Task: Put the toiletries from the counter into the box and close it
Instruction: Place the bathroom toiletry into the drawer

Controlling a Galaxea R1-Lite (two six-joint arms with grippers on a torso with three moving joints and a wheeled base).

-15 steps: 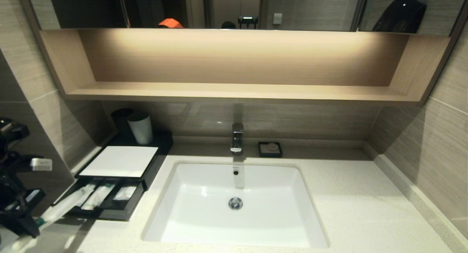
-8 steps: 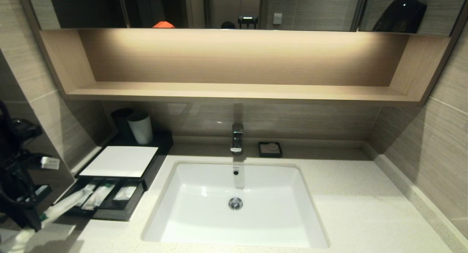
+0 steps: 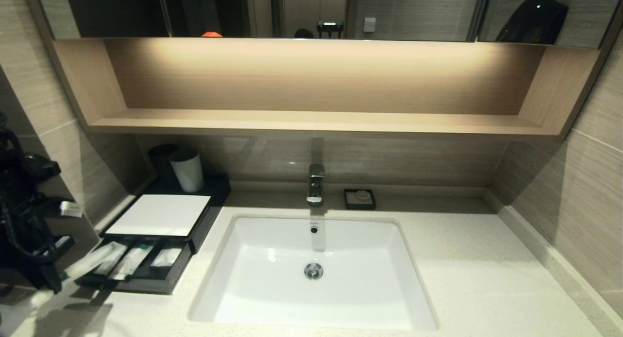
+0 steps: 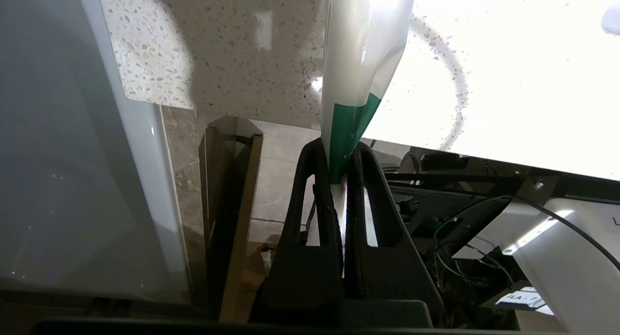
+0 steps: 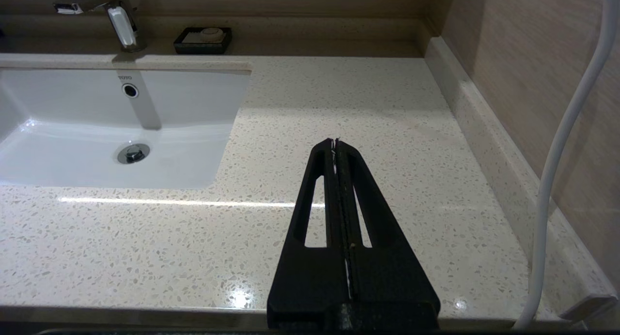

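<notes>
- My left claw (image 4: 341,153) is clamped on the green end of a long wrapped packet (image 4: 363,49), low at the near left edge of the tabletop (image 3: 462,259).
- In the head view the packet (image 3: 90,260) runs away from the claw and rightward, its far end lying over the leftmost compartment of the open drawer (image 3: 134,269).
- So the long axis points from the claw straight toward the box (image 3: 160,215), roughly in line with the compartment's length. I judge the coming move turns on keeping that alignment while the held end comes over the drawer rim.
- Two other packets already lie in the drawer, in the compartments to the right of this one.
- The drawer stands pulled out, so closing is not yet done.
- My right claw (image 5: 335,144) sits pressed closed and empty over the bare tabletop, on the far side of the basin (image 3: 311,273). The left arm is much the nearer one.
</notes>
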